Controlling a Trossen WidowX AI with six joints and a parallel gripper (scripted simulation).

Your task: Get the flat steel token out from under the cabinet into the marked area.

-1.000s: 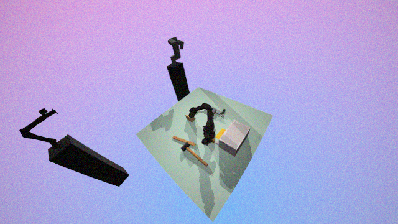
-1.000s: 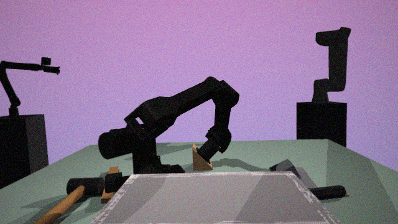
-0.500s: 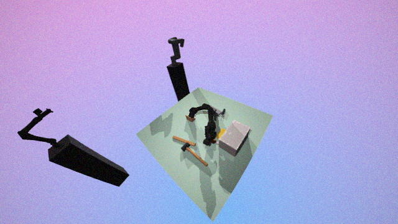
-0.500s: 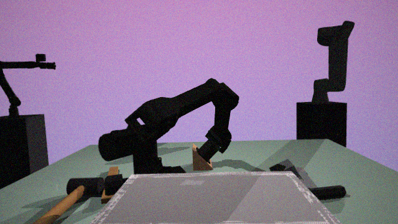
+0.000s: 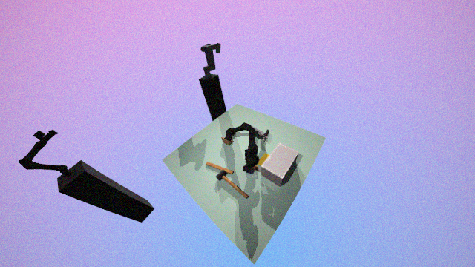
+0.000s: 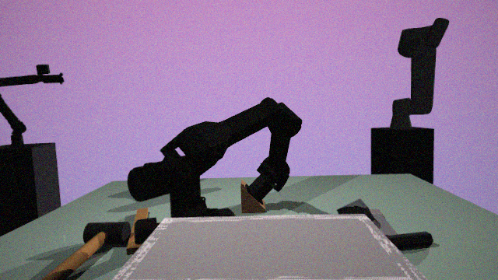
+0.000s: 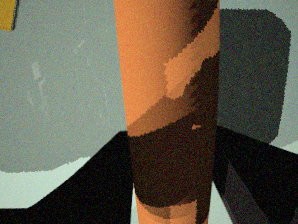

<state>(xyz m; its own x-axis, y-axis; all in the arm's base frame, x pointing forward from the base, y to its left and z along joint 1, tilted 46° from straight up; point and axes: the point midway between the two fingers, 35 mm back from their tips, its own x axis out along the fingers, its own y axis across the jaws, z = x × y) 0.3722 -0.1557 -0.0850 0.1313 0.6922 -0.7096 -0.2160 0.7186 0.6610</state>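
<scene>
The cabinet [image 5: 283, 159] [image 6: 264, 249] is a pale grey box; its vent slots do not show. A yellow patch [image 5: 263, 159] [image 7: 7, 14] lies beside it, on the arm's side; I cannot see its full outline. The steel token is not visible in any view. My gripper [image 7: 165, 136] is low beside the cabinet and shut on a round orange-brown handle [image 7: 160, 65], which runs up through the wrist view between the black fingers. The far end of the held tool is hidden.
A hammer with a black head [image 5: 222, 175] [image 6: 106, 232] and a flat wooden bar [image 5: 219, 167] lie to the left of the gripper in the top view. A grey and black tool [image 6: 412, 240] lies on the arm's side of the cabinet. Two other arms stand on black pedestals [image 5: 105, 190] [image 6: 402, 155].
</scene>
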